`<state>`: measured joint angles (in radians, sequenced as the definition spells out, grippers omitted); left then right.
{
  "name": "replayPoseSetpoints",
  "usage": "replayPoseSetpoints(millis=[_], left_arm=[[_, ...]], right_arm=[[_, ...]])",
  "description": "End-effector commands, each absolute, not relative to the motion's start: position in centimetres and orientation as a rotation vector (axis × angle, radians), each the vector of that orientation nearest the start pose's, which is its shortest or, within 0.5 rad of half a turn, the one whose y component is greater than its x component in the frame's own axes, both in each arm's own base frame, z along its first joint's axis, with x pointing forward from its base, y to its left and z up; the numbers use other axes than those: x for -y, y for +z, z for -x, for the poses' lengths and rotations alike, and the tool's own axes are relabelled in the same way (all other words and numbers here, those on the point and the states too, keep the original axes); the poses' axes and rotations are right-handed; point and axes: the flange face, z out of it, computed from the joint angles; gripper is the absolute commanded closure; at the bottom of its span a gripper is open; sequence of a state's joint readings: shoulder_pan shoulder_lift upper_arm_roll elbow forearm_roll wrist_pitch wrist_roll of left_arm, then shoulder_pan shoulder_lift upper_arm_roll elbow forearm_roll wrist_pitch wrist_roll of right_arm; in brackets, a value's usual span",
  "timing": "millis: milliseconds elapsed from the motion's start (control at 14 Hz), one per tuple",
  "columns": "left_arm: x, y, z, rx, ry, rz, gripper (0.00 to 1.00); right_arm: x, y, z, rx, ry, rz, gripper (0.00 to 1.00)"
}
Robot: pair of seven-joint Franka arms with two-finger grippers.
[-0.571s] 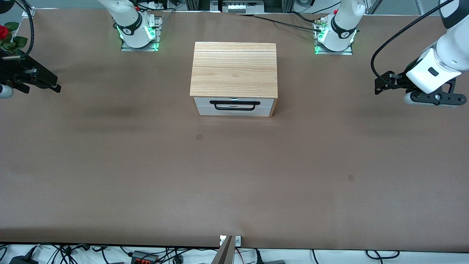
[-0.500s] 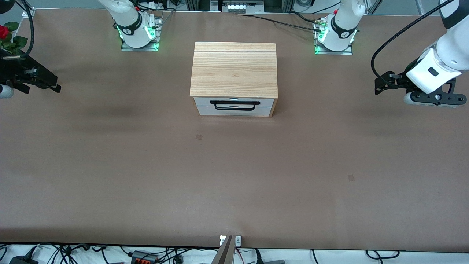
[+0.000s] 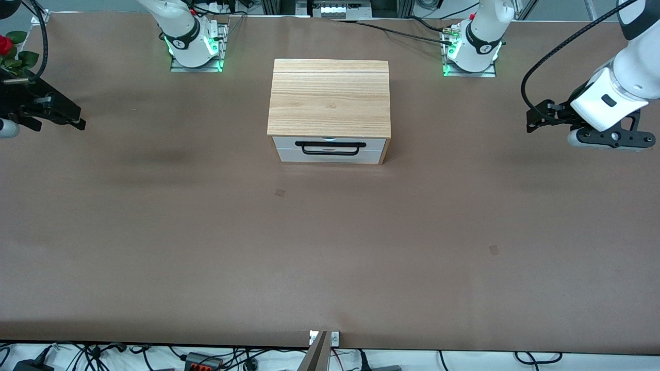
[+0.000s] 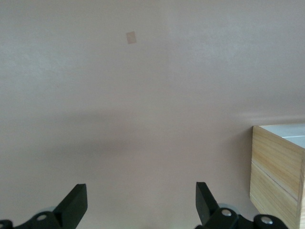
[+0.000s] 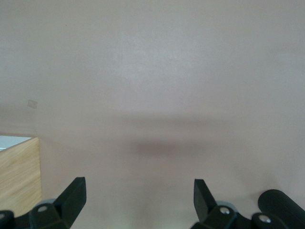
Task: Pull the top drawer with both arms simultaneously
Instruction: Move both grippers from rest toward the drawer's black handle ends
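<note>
A light wooden box [image 3: 329, 98] stands mid-table between the two arm bases, its white fronts facing the front camera. The top drawer [image 3: 284, 142] is pushed in flush, with its long black bar handle [image 3: 330, 145] across the front. My left gripper [image 3: 531, 120] hangs open over the table at the left arm's end, far from the box. My right gripper [image 3: 78, 117] hangs open over the right arm's end, equally far off. In the left wrist view the gripper [image 4: 141, 200] holds nothing and a box corner [image 4: 276, 171] shows. The right wrist view shows the same: gripper [image 5: 139, 195], box [image 5: 19, 171].
A lower white drawer front [image 3: 330, 157] sits under the top one. A red rose [image 3: 6, 45] stands at the right arm's end of the table. The arm bases [image 3: 195, 49] [image 3: 472, 51] flank the box. Cables run along the table edge nearest the front camera.
The left gripper has drifted very slightly. The box, the drawer and the right arm have not moved.
</note>
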<state>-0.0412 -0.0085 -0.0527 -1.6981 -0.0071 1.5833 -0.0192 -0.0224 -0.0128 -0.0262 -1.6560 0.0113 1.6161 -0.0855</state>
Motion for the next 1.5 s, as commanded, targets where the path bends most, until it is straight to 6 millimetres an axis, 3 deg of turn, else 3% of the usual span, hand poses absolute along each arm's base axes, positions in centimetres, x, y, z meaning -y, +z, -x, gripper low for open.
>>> replayPoseSetpoints(millis=[0, 214, 500, 571, 714, 786, 929, 1143, 1429], left_arm=[[8.1, 56.2, -54.8, -0.188, 0.220, 3.142, 0.00], [9.7, 53.0, -55.9, -0.201, 0.336, 3.237, 0.00], [12.9, 45.2, -58.5, -0.120, 0.621, 3.479, 0.00], [13.3, 43.9, -59.2, -0.098, 0.611, 3.502, 0.00], [15.6, 41.4, -59.7, -0.131, 0.624, 3.510, 0.00], [16.2, 40.7, -60.3, -0.117, 0.604, 3.537, 0.00], [18.2, 38.7, -60.7, -0.103, 0.637, 3.582, 0.00], [19.0, 36.2, -61.8, -0.070, 0.624, 3.698, 0.00], [20.4, 31.9, -62.0, -0.155, 0.719, 3.953, 0.00]], right_arm=[[2.1, 60.0, -55.4, 0.056, 0.039, 3.122, 0.00], [2.3, 59.3, -55.7, 0.061, 0.065, 3.121, 0.00], [2.1, 59.2, -55.7, 0.063, 0.067, 3.118, 0.00], [2.0, 58.5, -55.7, 0.074, 0.107, 3.112, 0.00], [0.3, 55.1, -56.3, 0.118, 0.283, 3.084, 0.00], [-1.1, 54.4, -56.2, 0.169, 0.331, 3.073, 0.00], [-5.2, 50.2, -56.9, 0.229, 0.475, 2.949, 0.00], [-7.9, 42.6, -59.2, 0.117, 0.590, 2.620, 0.00], [-12.4, 37.1, -60.9, 0.027, 0.601, 2.339, 0.00]])
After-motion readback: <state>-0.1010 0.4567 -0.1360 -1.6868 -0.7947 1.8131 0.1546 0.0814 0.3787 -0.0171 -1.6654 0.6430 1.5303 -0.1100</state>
